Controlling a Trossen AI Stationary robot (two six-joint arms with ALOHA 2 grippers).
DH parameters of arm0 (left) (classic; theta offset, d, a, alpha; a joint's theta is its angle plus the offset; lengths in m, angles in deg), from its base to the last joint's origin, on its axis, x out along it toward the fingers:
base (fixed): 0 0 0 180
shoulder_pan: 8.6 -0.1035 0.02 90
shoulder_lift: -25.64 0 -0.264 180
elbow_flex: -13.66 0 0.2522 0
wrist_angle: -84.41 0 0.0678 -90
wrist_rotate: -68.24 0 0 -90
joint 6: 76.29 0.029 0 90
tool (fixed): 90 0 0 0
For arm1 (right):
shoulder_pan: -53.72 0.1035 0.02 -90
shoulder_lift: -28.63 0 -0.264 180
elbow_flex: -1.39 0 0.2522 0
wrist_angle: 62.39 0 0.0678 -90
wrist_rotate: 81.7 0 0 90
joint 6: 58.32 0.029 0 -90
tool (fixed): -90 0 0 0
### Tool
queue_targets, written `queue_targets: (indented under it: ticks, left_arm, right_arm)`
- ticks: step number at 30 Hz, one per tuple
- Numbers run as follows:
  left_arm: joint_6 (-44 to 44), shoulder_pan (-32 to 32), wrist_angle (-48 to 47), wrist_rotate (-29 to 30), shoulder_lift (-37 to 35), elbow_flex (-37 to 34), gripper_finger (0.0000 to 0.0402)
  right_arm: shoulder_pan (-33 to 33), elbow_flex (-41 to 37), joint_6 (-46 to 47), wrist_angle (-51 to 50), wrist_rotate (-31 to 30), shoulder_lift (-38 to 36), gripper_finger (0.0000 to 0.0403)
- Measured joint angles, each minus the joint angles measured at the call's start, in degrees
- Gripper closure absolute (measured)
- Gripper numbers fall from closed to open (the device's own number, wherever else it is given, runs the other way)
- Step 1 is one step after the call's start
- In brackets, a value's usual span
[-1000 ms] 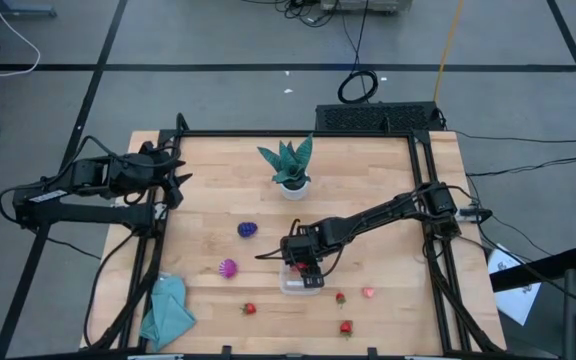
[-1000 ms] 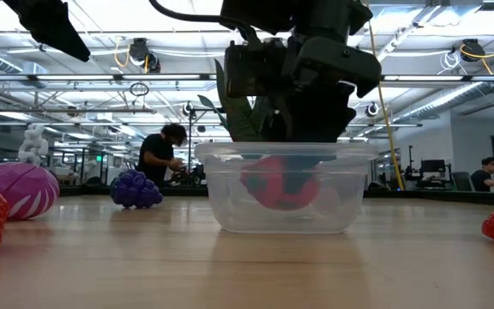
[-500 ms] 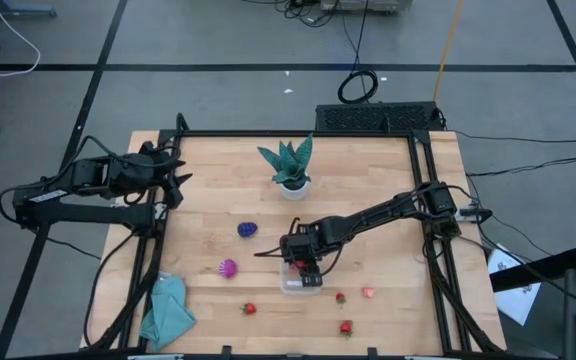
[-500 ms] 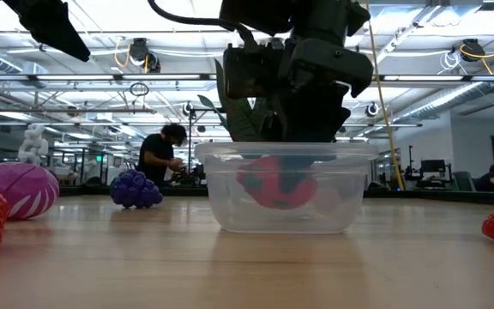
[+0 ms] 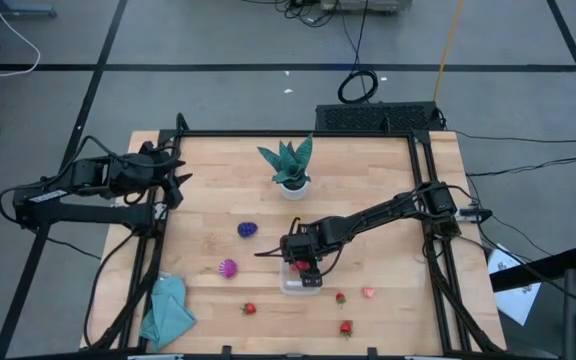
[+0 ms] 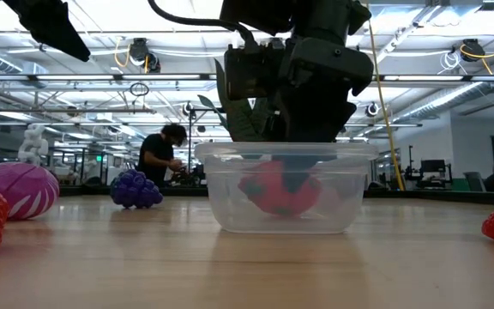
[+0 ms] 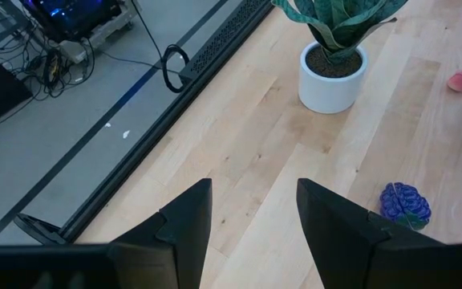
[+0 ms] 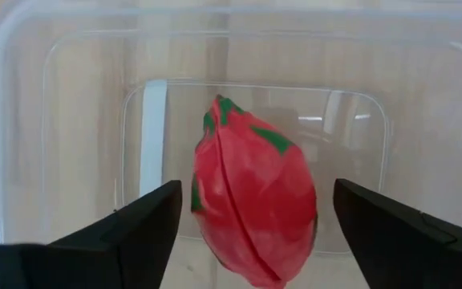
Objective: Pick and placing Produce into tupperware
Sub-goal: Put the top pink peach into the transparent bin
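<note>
Far left of table edge, left gripper (image 5: 173,172) idles, fingers narrowly parted on nothing. Mid-table, purple fruit (image 5: 247,229) and magenta fruit (image 5: 228,268) lie loose. Right gripper (image 5: 302,264) hangs inside the tupperware (image 5: 302,286), jaws spread wide either side of a red dragon fruit (image 8: 253,212) resting on the floor, no contact. Straight lift looks clear. Nearest loose berries (image 5: 340,298) just right of tupperware, right arm's reach.

A robotics lab, probably: ceiling trusses (image 6: 101,79) and distant workbenches are seen, with cables (image 5: 358,85) laid across a taped grey floor (image 5: 218,40).
</note>
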Motion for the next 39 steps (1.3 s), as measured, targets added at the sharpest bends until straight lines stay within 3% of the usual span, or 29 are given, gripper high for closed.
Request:
queue_targets:
  ticks: [14,21,31,39]
  left_arm:
    - [0.0,0.0,0.0,0.0,0.0,0.0,0.0215]
    - [0.0,0.0,0.0,0.0,0.0,0.0,0.0215]
    - [-0.1,0.0,0.0,0.0,0.0,0.0,0.0215]
    - [-0.2,0.0,0.0,0.0,0.0,0.0,0.0215]
  right_arm:
    - [0.6,3.1,0.4,-2.1,0.0,-6.9,0.0084]
    - [0.5,3.1,1.7,-13.3,-0.3,-14.9,0.0084]
    - [-0.3,3.1,1.3,-27.4,-11.8,-22.9,0.0085]
    - [-1.2,3.1,-4.6,-30.3,-12.3,-21.0,0.0085]
